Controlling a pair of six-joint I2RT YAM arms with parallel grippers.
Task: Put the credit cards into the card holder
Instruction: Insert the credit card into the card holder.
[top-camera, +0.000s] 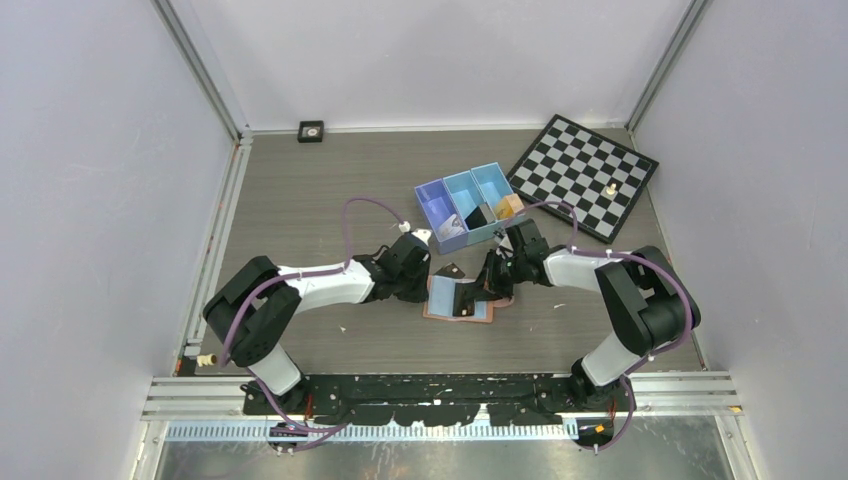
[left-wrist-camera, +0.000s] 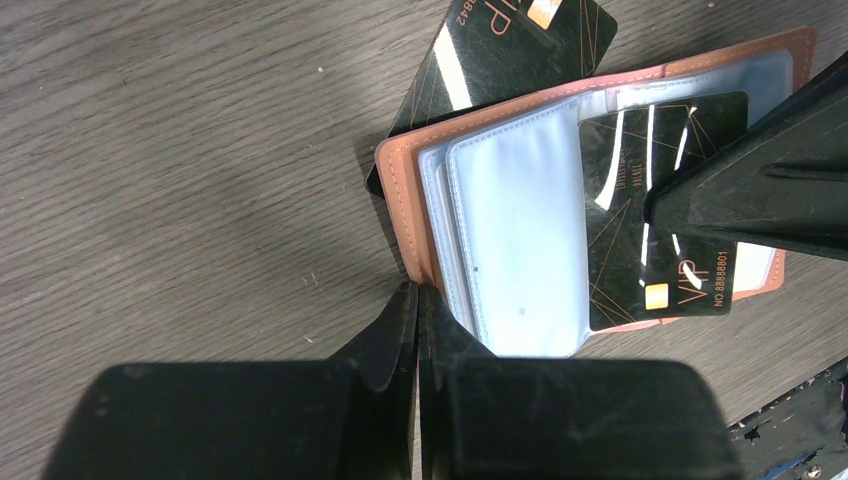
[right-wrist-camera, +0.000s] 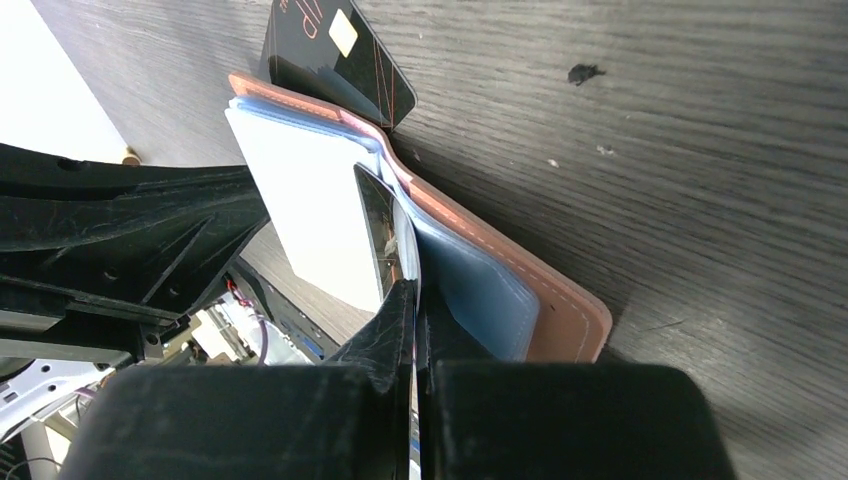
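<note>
Lab test cell: plain white walls (top-camera: 100, 200), aluminium frame rails (top-camera: 440, 392), wood-grain table (top-camera: 300, 190).

The first credit card (left-wrist-camera: 622, 262) read "VIP" and "NO.88888801". The second credit card (left-wrist-camera: 500, 60), under the card holder (left-wrist-camera: 400, 195), showed "842" and part of "VIP".

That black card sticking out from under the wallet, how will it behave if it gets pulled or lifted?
The black card looks thin and seems to lie flat on the table, so catching an edge is probably hard. Its glossy face may slip. The card holder covers part of it, so pulling would likely shift the holder.
</note>
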